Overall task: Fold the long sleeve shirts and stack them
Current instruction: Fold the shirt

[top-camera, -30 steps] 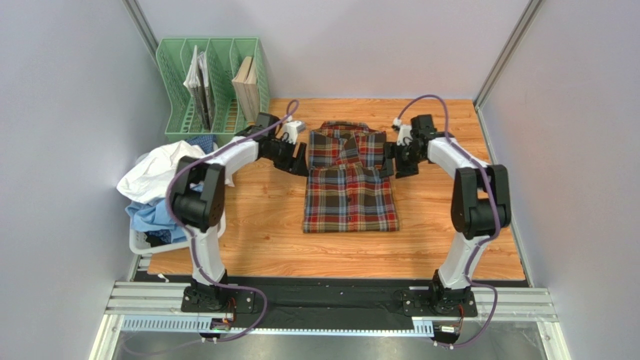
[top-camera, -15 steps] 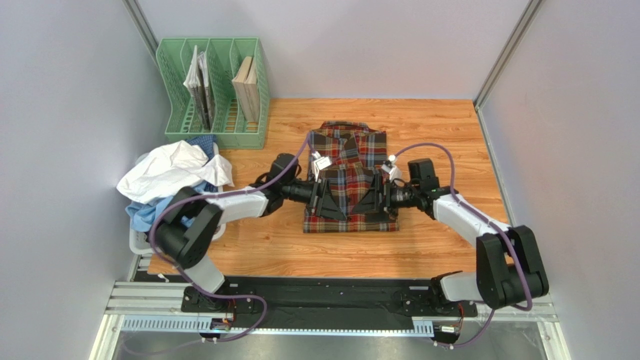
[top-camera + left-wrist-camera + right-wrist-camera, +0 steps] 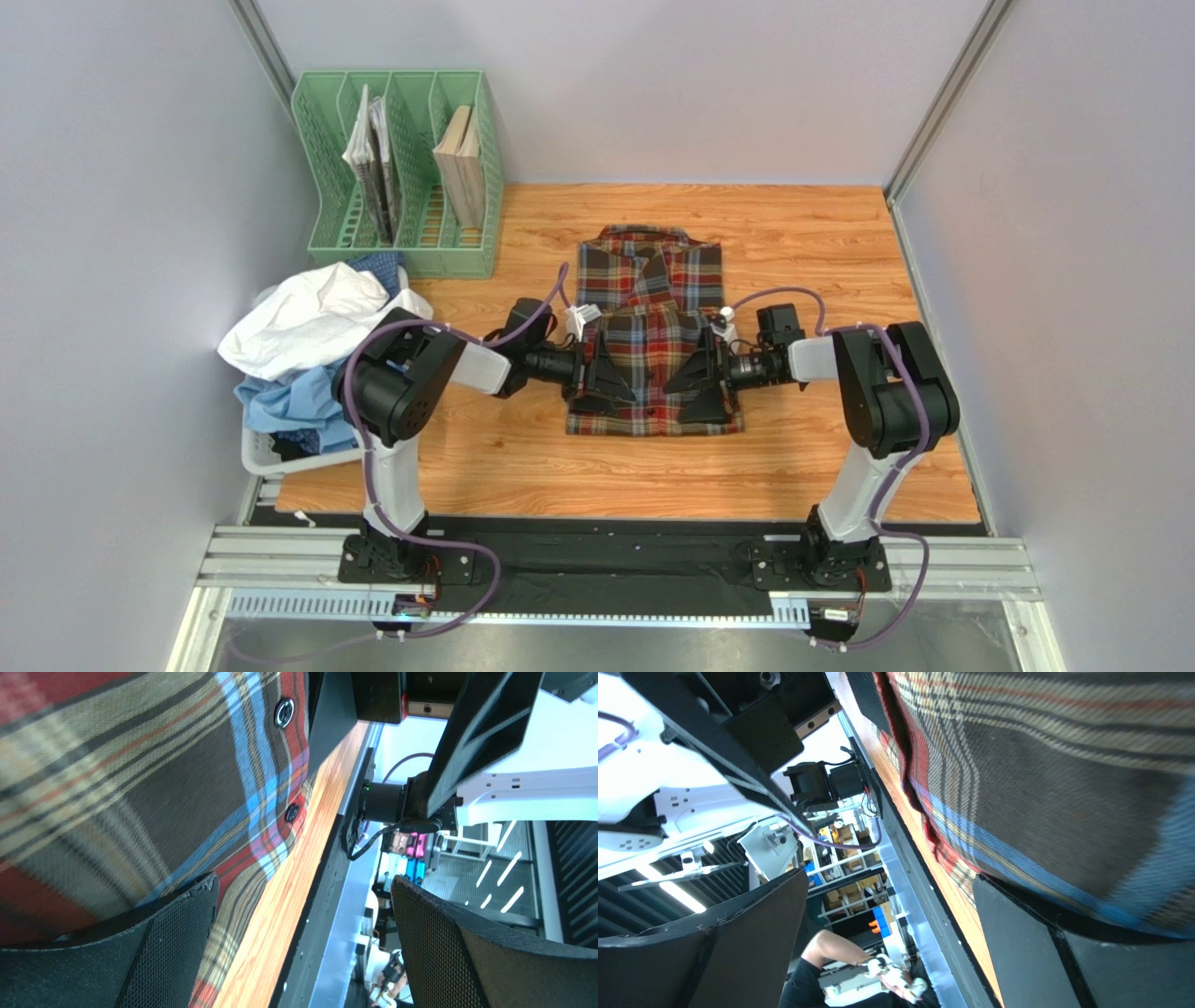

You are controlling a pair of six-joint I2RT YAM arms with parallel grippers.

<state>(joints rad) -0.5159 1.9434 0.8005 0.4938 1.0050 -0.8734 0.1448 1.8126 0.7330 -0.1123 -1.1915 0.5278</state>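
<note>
The tartan shirt [image 3: 652,301] lies flat mid-table with its collar at the far end and its sleeves folded in. My left gripper [image 3: 603,378] is open and low over the shirt's lower left part. My right gripper [image 3: 701,375] is open and low over its lower right part. In the left wrist view the shirt [image 3: 140,777] with its buttons fills the left; my left gripper [image 3: 302,948] is open, one finger [image 3: 168,952] resting on the cloth. In the right wrist view my right gripper [image 3: 885,941] is open, one finger [image 3: 1046,952] against the shirt's [image 3: 1074,756] hem.
A heap of white [image 3: 316,315] and light blue [image 3: 288,399] shirts fills a basket off the table's left edge. A green file rack [image 3: 400,168] with books stands at the far left corner. Bare wooden table [image 3: 842,266] surrounds the shirt. Walls close in on both sides.
Both grippers have moved from beside the shirt's middle down along its sides to the lower part near the hem. The shirt has stayed flat.
</note>
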